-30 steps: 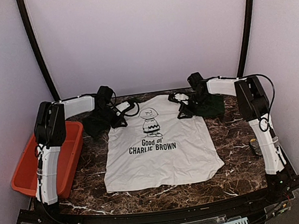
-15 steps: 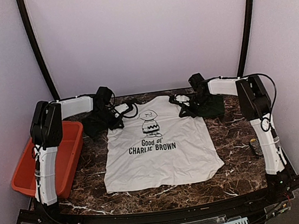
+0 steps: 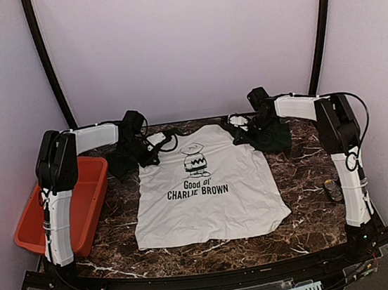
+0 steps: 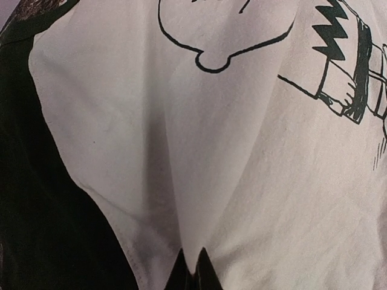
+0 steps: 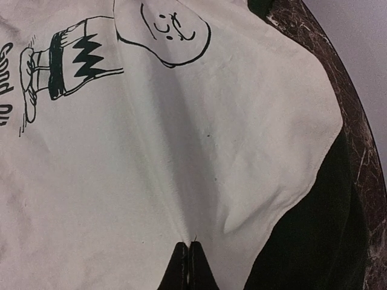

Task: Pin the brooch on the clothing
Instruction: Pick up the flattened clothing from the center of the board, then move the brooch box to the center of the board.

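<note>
Left wrist: left pincer [image 4: 192, 272] mostly cropped, pinching T-shirt [image 4: 254, 181].

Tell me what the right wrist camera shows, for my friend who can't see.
The right tool, bottom middle, is shut on a pinch of the white T-shirt, creasing it. A cartoon boy print is at top left, a dark green sleeve at lower right, the marble table past it.

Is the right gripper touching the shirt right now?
Touching. In the right wrist view the right gripper is shut, its fingers pinching a raised fold of the white shirt at their tips.
</note>
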Robot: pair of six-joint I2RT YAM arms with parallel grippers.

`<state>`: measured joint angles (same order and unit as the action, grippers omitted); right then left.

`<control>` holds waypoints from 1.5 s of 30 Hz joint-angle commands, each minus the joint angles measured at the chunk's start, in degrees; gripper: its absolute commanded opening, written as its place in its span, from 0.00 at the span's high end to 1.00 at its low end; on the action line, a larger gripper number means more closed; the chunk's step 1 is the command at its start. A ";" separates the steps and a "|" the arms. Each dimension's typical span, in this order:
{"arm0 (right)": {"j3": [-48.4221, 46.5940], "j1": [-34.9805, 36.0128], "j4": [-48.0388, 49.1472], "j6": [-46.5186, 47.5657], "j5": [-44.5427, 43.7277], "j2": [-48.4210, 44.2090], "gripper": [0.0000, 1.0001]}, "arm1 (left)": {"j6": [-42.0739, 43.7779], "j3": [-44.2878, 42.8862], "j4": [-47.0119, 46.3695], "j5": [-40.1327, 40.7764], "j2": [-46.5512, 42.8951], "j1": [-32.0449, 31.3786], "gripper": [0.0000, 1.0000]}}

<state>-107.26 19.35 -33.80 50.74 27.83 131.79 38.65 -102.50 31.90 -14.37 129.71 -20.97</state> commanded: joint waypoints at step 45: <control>40.22 -11.68 -23.21 -52.49 -41.80 -37.84 0.23 | -46.65 29.73 -12.59 24.94 -37.92 -20.14 0.01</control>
<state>-68.73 8.03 -52.03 2.07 -7.33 94.08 -3.49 -74.59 20.03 7.68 98.37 -39.13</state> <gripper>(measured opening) 0.762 0.987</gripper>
